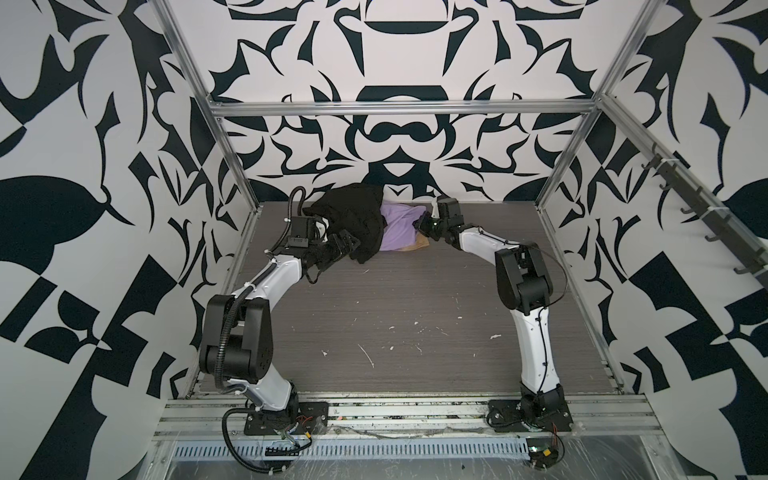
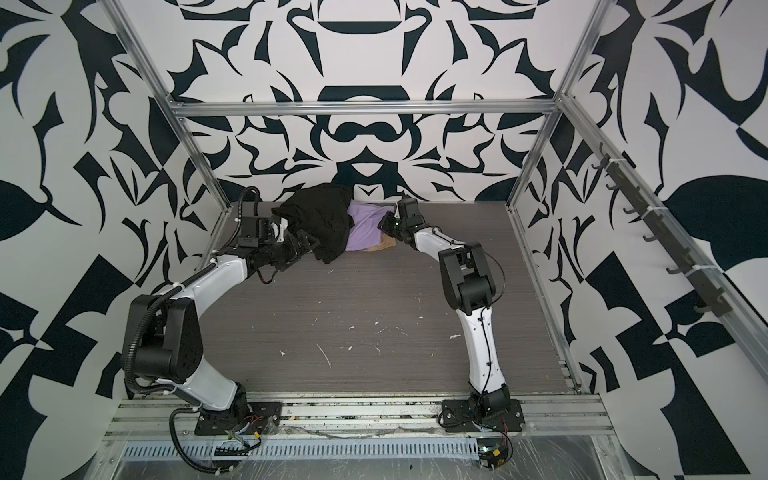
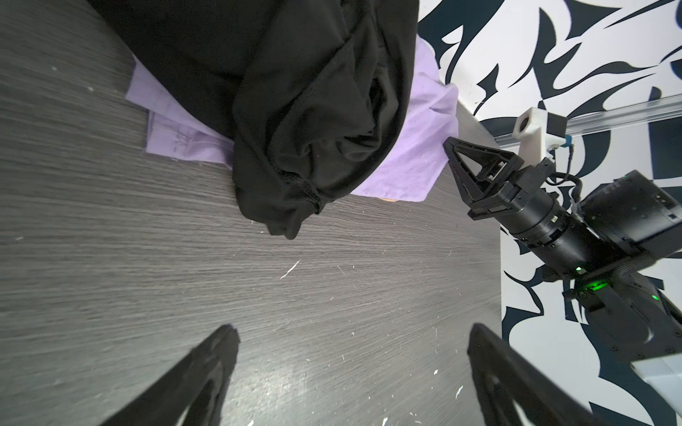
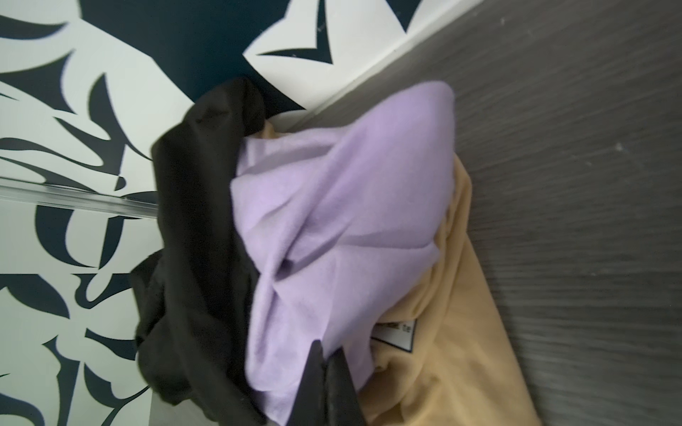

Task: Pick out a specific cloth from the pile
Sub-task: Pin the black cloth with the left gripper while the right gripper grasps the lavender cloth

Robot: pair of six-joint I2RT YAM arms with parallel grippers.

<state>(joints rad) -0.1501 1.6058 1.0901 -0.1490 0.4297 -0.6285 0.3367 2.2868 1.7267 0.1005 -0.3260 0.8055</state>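
Clearly the right arm has the better line on this one. The pile [image 1: 376,232] sits at the far middle of the table [image 1: 395,316], up against the back wall. In it, the cloth [image 1: 397,228] lies with its long axis running left to right. Its left part is buried under the black garment [image 1: 353,220], and its bare right end points straight at the right hand [image 1: 422,222]. A tan-beige garment [image 4: 443,350] lies underneath and shows at the near right edge.

In the right wrist view, that hand's fingers [image 4: 313,369] are pressed together at the lavender hem, just beside the tan fabric. It may have a thin fold pinched between them, but the tips hide the contact, so I cannot say for certain.

The left hand [image 3: 352,332] stands wide with nothing between its fingers. It is well up over the table on the near left of the pile, beside the black garment and well off the lavender.

I judge the coming pull has to go rightward and nearward, along the cloth's own length, so it slides out from beneath the black garment. The black one may drag along, and the tan one could catch too.
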